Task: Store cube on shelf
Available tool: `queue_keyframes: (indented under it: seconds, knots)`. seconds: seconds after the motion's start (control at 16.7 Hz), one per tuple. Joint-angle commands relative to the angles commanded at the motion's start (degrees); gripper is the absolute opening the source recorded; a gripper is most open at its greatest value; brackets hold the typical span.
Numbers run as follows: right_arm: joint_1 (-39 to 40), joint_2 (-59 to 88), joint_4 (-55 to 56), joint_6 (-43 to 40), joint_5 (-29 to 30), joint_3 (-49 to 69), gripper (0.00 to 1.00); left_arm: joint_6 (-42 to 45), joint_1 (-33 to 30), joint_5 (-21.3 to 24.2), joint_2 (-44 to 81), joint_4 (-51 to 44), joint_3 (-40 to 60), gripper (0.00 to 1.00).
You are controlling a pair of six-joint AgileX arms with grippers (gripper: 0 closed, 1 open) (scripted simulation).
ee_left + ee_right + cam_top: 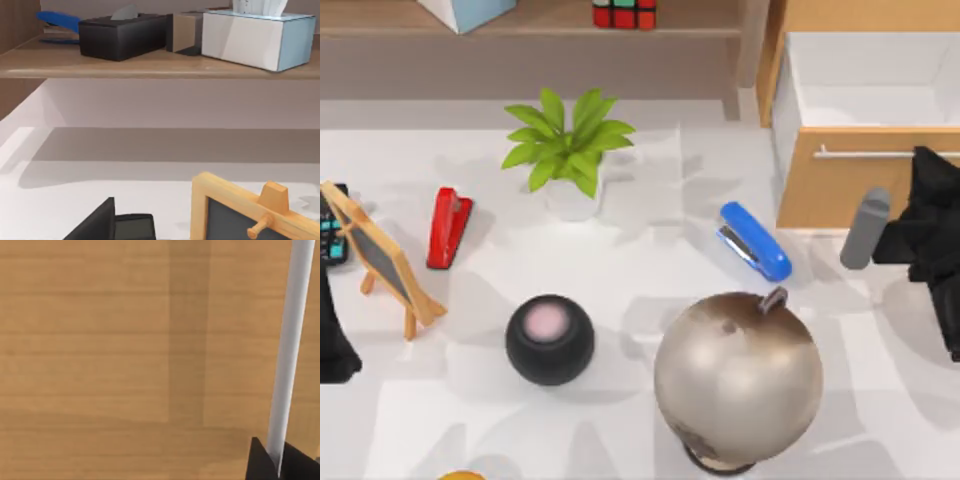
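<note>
A light-brown wood grain was shown on the shelf (550,22), with a matt finish. Glossy plastic-like squares were seen on the Rubik's cube (624,12). The drawer cabinet (840,185) was finished in smooth orange wood, and its handle (290,350) looked like silvery metal. A burnished metallic sheen was borne by the globe (737,375). The table (650,270) appeared white and smooth.

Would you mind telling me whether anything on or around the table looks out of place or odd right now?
The orange-wood cabinet's drawer at the table's right stands pulled open, with the right gripper at its silver handle. Otherwise nothing stands out: the cube sits squarely on the shelf.
</note>
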Motion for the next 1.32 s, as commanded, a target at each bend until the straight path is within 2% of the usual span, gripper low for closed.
queue_keyframes:
  seconds: [0.3,0.72,1.32]
  knots:
    - [-2.13,2.24,-4.74,0.01,-1.6,6.49,0.0,0.0,0.0,0.0,0.0,0.0,0.0,1.0]
    - [-2.02,2.27,-5.3,0.17,-1.65,7.55,0.0,0.0,0.0,0.0,0.0,0.0,0.0,1.0]
    - [-4.39,7.77,-13.46,0.09,-4.08,20.76,0.0,0.0,0.0,0.0,0.0,0.0,0.0,1.0]
